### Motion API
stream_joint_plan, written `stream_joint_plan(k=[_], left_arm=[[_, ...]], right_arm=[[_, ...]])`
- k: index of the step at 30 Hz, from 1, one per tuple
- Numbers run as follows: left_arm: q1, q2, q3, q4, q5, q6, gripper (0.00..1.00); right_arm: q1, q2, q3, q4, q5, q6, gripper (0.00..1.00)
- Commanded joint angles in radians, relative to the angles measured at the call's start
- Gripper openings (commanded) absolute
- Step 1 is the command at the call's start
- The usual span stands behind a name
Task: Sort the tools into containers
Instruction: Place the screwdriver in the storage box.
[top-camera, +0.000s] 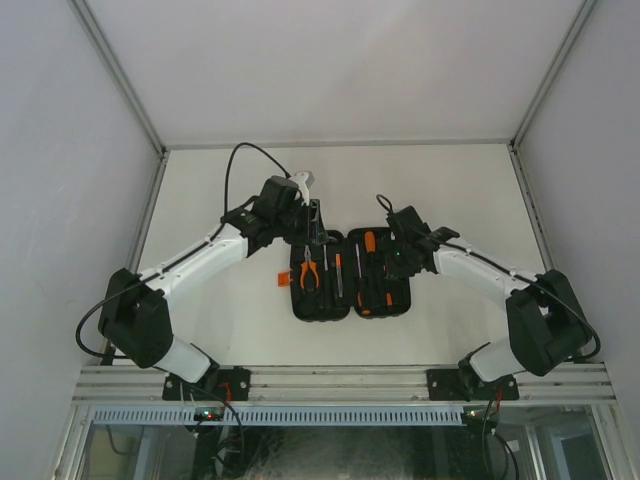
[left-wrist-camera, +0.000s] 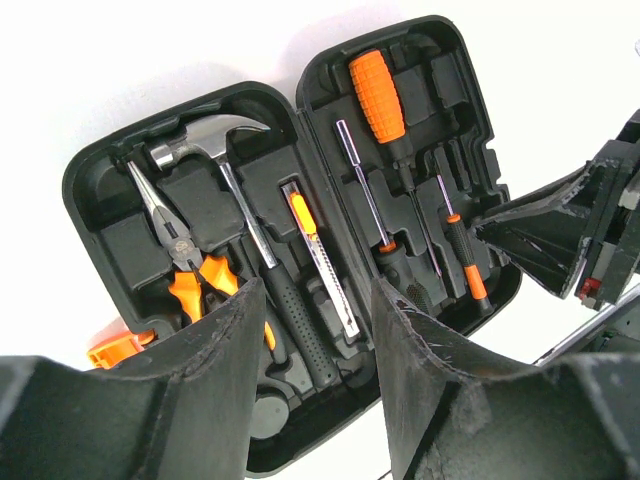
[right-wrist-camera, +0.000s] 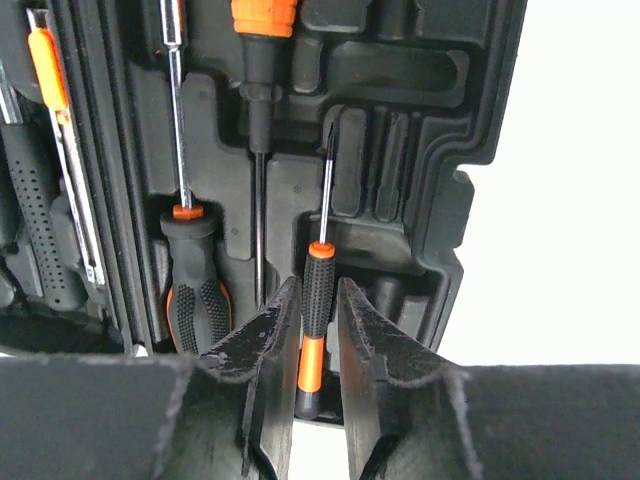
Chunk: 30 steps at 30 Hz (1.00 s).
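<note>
The small screwdriver (right-wrist-camera: 320, 262) lies in a slot near the case's (right-wrist-camera: 500, 100) right edge, handle lengthwise between the right gripper's (right-wrist-camera: 318, 292) narrow-set jaws, grasp indeterminable; the left gripper (left-wrist-camera: 318, 295), farther, gapes empty.

Right gripper (right-wrist-camera: 318, 290): jaws closely flank small screwdriver (right-wrist-camera: 320, 268). Left of jaws, stubby screwdriver handle (right-wrist-camera: 195, 285) crowds; right of jaws, tool case wall (right-wrist-camera: 488, 110), then bare surface (right-wrist-camera: 580, 250). Left gripper (left-wrist-camera: 315, 290): jaws stand wide; hammer handle (left-wrist-camera: 298, 322) and knife (left-wrist-camera: 322, 262) below the gap.
</note>
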Motion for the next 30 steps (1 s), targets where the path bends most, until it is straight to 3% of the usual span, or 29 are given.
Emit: stream_joint_plan(k=[1, 14, 21, 30], left_arm=[[0.005, -0.018, -0.019, 0.02, 0.006, 0.006, 0.51], [0.005, -0.016, -0.019, 0.019, 0.009, 0.004, 0.51], [0.007, -0.02, -0.019, 0.014, 0.008, 0.005, 0.5], [0.007, -0.02, -0.023, 0.015, 0.008, 0.004, 0.5]], right_arm=[[-0.011, 0.038, 0.048, 0.041, -0.03, -0.01, 0.2], [0.027, 0.095, 0.058, 0.0, 0.004, -0.026, 0.2], [0.059, 0.097, 0.058, -0.043, 0.031, -0.021, 0.1], [0.066, 0.073, 0.056, -0.074, 0.04, -0.017, 0.06]])
